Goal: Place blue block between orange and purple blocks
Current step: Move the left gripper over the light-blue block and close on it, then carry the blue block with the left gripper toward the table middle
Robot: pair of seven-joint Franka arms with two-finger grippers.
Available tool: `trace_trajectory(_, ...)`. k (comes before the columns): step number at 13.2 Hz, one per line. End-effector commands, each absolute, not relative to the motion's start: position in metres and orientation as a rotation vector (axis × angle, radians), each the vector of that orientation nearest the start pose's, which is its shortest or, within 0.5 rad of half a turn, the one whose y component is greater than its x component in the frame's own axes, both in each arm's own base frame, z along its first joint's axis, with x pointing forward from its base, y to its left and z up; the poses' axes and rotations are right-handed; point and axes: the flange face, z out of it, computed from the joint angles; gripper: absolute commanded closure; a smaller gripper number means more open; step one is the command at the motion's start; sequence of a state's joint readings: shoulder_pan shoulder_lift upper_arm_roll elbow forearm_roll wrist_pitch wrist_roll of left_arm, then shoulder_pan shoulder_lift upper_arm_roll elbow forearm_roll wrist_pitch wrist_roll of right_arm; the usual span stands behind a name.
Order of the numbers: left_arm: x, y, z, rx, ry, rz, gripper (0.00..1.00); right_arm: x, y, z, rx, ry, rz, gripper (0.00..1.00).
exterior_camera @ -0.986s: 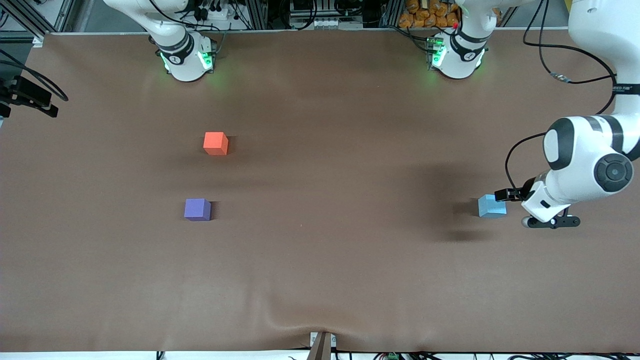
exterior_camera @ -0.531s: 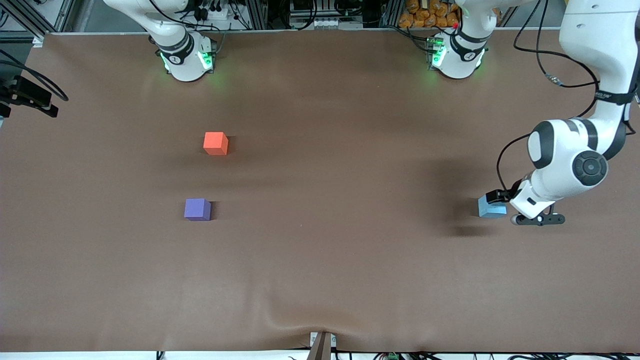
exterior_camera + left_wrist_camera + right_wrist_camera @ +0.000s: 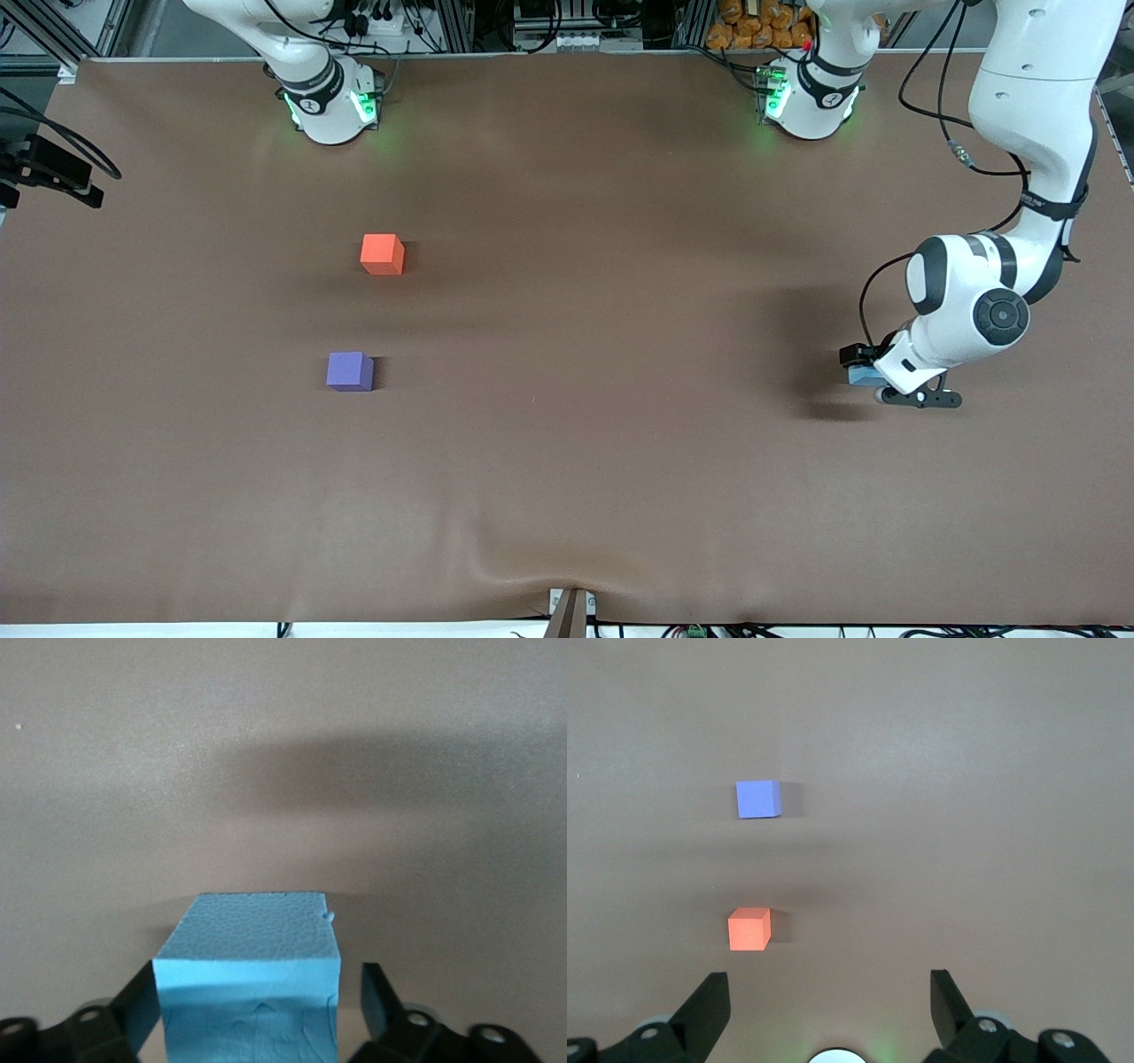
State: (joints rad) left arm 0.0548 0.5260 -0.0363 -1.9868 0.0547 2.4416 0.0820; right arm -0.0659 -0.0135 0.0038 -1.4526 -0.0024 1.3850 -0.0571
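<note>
The blue block (image 3: 859, 377) sits on the brown table toward the left arm's end, mostly covered by my left gripper (image 3: 870, 372). In the left wrist view the blue block (image 3: 248, 939) stands between my left gripper's (image 3: 257, 1003) open fingers, one finger close against a side and a small gap at the other. The orange block (image 3: 383, 254) and the purple block (image 3: 349, 370) sit apart toward the right arm's end, the purple one nearer the front camera. My right gripper (image 3: 828, 997) is open and empty, high over the table, with the orange block (image 3: 749, 929) and the purple block (image 3: 758, 799) below it.
The brown table mat (image 3: 567, 354) has a raised wrinkle (image 3: 532, 567) at its front edge. Both arm bases (image 3: 328, 102) stand along the back edge.
My left gripper has moved toward the right arm's end and come over the blue block, so that the block now stands between its fingers. The blocks have not moved.
</note>
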Motion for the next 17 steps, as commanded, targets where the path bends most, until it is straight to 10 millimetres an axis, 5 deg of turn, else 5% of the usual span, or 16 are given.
trace_trajectory(1,0.611,0.013,0.199,-3.119,0.233,0.065,0.93,0.529,-0.032,0.672,-3.134,0.018,0.091,0.00)
trace_trajectory(5,0.617,-0.002,0.248,-3.129,0.199,-0.011,0.93,0.529,-0.031,0.672,-3.134,0.016,0.091,0.00)
trace_trajectory(7,0.611,-0.055,0.271,-3.160,0.117,0.048,0.93,0.529,-0.032,0.672,-3.134,0.018,0.091,0.00)
trace_trajectory(12,0.594,-0.243,0.335,-3.130,-0.054,0.238,0.93,0.529,-0.033,0.673,-3.130,0.020,0.088,0.00)
trace_trajectory(17,0.542,-0.435,0.306,-3.141,-0.066,0.247,0.93,0.529,-0.032,0.673,-3.124,0.018,0.085,0.00)
